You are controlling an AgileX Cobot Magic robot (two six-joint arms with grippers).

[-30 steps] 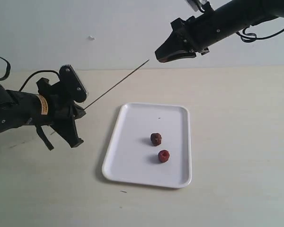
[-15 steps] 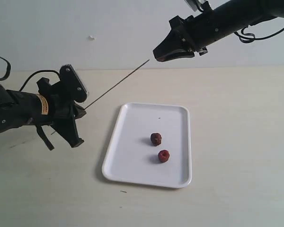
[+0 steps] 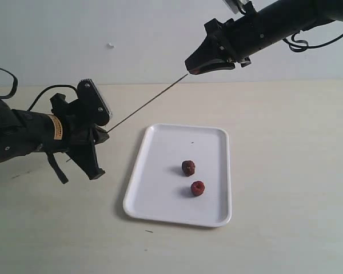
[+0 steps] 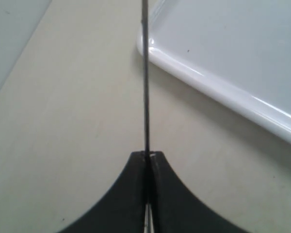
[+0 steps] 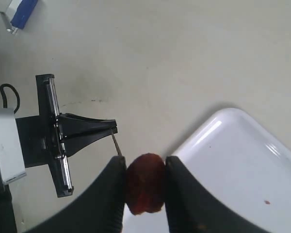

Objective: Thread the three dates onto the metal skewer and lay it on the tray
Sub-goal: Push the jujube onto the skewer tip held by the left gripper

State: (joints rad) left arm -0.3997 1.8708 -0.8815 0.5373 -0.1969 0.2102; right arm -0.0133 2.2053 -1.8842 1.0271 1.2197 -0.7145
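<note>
Metal skewer (image 3: 147,103): very thin straight grey rod, bare along its whole visible length, held in the air over the beige table (image 3: 286,148) to the left of the tray (image 3: 160,212). Long axis runs diagonal in the exterior view, low end at the left gripper (image 3: 104,133), high end up and right at the right gripper (image 3: 190,69).

Left gripper (image 4: 148,156) jaws pressed together on the rod's low end; the rod (image 4: 146,87) sticks straight out from between the tips, passing beside the tray corner (image 4: 194,73).

Right gripper (image 5: 145,164) jaws a small way apart, clamped on the third date (image 5: 145,190), wrinkled, dark red, roundish. Skewer tip (image 5: 116,144) comes right up to that date beside one finger (image 5: 114,194); can't tell if it has gone in.

Two dates sit loose on the white rounded-corner tray, one dark brown-red (image 3: 188,167), one brighter red (image 3: 198,188), near each other but not touching, right of centre. Tray flat on the table.
</note>
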